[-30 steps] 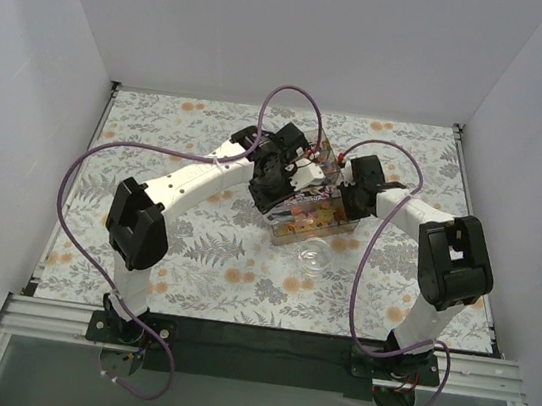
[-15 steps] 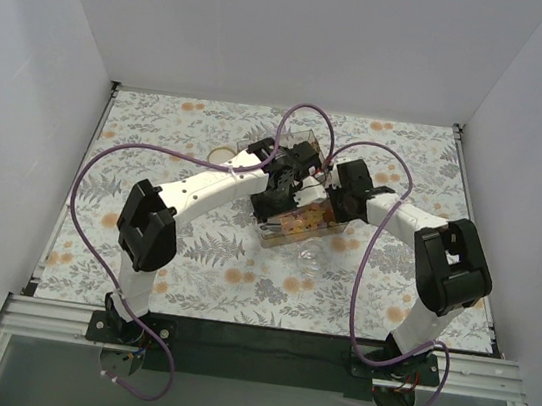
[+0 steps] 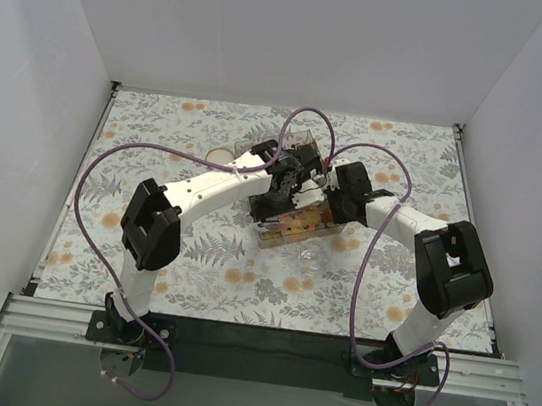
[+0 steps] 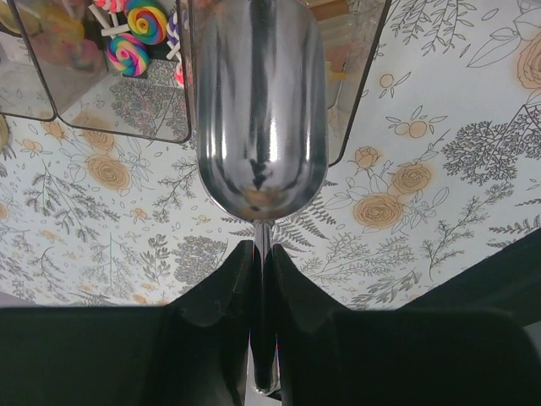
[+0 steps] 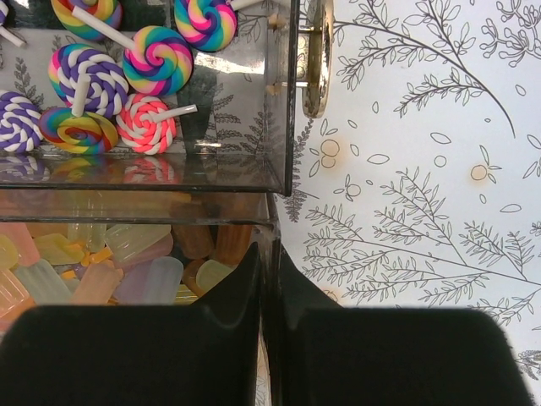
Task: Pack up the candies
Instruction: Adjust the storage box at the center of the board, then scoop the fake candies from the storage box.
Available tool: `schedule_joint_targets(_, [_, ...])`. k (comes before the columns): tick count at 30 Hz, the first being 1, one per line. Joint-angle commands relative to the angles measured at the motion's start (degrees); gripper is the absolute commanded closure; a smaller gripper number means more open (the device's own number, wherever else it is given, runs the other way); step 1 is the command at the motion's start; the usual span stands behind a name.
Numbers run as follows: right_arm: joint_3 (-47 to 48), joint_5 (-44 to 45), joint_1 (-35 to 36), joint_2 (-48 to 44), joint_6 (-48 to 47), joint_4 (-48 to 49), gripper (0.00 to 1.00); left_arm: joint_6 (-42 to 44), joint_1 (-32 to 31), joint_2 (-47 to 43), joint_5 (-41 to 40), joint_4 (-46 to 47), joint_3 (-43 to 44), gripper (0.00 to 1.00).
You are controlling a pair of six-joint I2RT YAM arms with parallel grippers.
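The candies (image 5: 101,262) are small pastel and orange sweets heaped in the near compartment of a clear compartment box (image 5: 283,127). Swirl lollipops (image 5: 152,63) lie in the compartment behind. My right gripper (image 5: 269,254) is shut on the box's side wall. My left gripper (image 4: 262,254) is shut on the thin handle of a shiny metal scoop (image 4: 260,110), whose bowl reaches over the box's edge. No candy shows in the scoop. From above, both grippers meet at the box (image 3: 299,219), the left (image 3: 281,189) and the right (image 3: 337,200).
A small round clear jar (image 3: 311,259) stands open on the flowered cloth just in front of the box. A gold ring-shaped lid (image 3: 220,154) lies behind the left arm. White walls close in the table on three sides.
My left arm has moved only a little, keeping the scoop over the box. The box and my right gripper have shifted slightly left. The jar has barely moved.
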Motion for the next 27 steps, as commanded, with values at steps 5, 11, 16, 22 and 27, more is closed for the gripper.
schedule_joint_targets(5, [-1.2, 0.4, 1.3, -2.3, -1.9, 2.0, 0.99, 2.2, -1.0, 2.5, -0.2, 0.1, 2.8, 1.00])
schedule_joint_targets(11, [-1.6, -0.4, 1.2, -2.9, -1.3, 2.7, 0.99, 3.2, -1.5, 4.0, 1.9, 2.1, 5.5, 1.00])
schedule_joint_targets(16, [-2.4, -1.4, 1.2, -2.9, -0.3, 3.8, 0.99, 3.8, -1.7, 4.1, 3.7, 4.4, 4.8, 1.00])
schedule_joint_targets(22, [-3.1, -3.5, 1.2, -2.6, 0.3, 4.7, 0.96, 3.8, -1.5, 4.6, 5.2, 6.1, 1.6, 1.00])
schedule_joint_targets(27, [-3.5, -4.1, 0.5, -3.9, 1.9, 4.7, 0.93, 4.3, -1.6, 4.7, 5.7, 6.7, 0.7, 1.00])
